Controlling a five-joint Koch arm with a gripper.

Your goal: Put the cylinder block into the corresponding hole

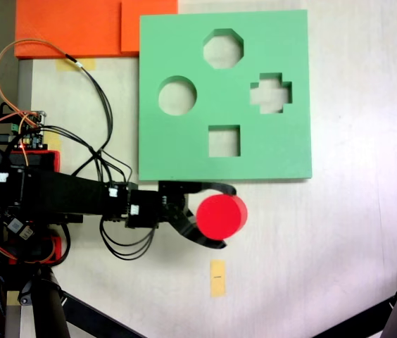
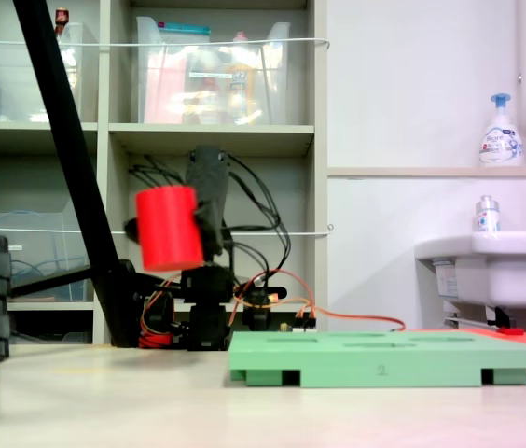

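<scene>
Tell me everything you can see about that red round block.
The cylinder block is a short, bright red cylinder, seemingly foam, with a flat round top. The gripper clamps it between two black jaws, lifted well above the table and slightly tilted in a fixed view. From above it hangs just outside the green board, touching nothing else.

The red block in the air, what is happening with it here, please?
The gripper of a small robot arm holds the red cylinder block, its jaws closed around the block's sides. In a fixed view from the side, the block hangs well above the table, slightly tilted. It is not yet over the green foam board; from above it sits just beside the board's near edge. The circular hole is empty.
</scene>
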